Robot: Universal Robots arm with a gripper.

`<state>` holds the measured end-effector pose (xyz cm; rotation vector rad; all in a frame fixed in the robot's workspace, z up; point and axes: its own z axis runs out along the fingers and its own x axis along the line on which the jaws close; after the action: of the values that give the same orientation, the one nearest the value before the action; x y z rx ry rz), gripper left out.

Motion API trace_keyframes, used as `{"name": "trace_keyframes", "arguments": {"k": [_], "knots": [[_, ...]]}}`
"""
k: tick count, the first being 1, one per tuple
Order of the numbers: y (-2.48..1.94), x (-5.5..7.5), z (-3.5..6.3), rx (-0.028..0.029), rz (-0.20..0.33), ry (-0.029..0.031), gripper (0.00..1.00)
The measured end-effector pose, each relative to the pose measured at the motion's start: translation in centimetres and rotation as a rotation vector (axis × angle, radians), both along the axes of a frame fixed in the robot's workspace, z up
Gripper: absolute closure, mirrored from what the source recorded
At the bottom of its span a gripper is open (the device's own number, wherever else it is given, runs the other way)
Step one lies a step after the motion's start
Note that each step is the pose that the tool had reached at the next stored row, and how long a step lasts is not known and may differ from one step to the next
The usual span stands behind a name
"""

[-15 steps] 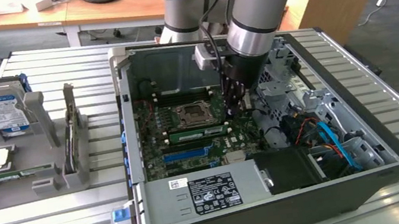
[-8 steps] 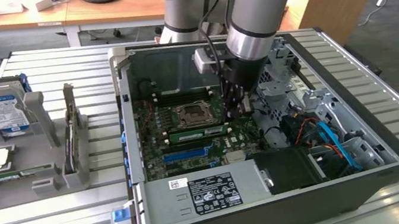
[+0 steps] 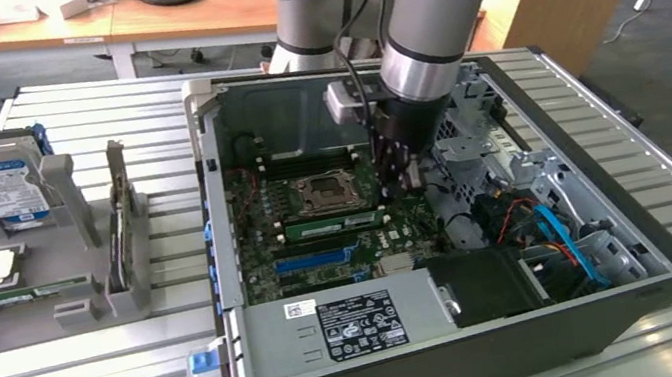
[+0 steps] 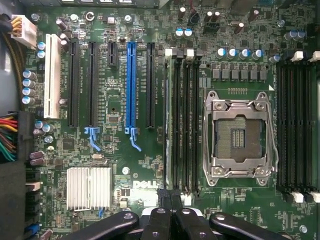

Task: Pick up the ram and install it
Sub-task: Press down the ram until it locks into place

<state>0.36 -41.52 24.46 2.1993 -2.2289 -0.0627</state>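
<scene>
So the ram (image 3: 330,222) is already standing in a slot just beside the CPU socket (image 3: 325,190). In the wrist view it's the thin edge-on strip (image 4: 169,125) in the slot furthest from the socket (image 4: 240,132). The gripper (image 3: 401,188) is down inside the case (image 3: 208,168), right at one end of the stick. Its black fingers (image 4: 161,210) look drawn together with just a thin seam between them. I can't tell if the board's edge is nipped in that seam or if they're only resting on top of it.

This looks like the seating stage to me. To do it well I'd push straight down along the slot, no sideways lean, since the stick is thin and will flex or ride up one side. Pressing on one end only tends to latch that end and leave the other high, so both white clips should be checked. From here I can't tell whether they're closed.

Materials-wise:
- The ram is flat green fibreglass with small black chips, stiff on edge but easy to bend across the flat.
- The slots are long black plastic with white tabs.
- The socket frame is shiny stamped metal.
- The heatsink (image 4: 89,187) is finned aluminium.
- One long slot (image 4: 131,85) is bright blue plastic.
</scene>
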Motion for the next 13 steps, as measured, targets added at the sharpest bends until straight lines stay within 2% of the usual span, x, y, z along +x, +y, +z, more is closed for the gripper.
{"name": "trace_keyframes", "arguments": {"k": [3,7,13], "knots": [[0.29,0.01,-0.07,0.0,0.0,0.0,0.89],[0.29,0.01,-0.08,-0.0002,0.0,0.0001,0.89],[0.3,0.0,-0.62,0.0,0.0,0.0,0.89]]}}
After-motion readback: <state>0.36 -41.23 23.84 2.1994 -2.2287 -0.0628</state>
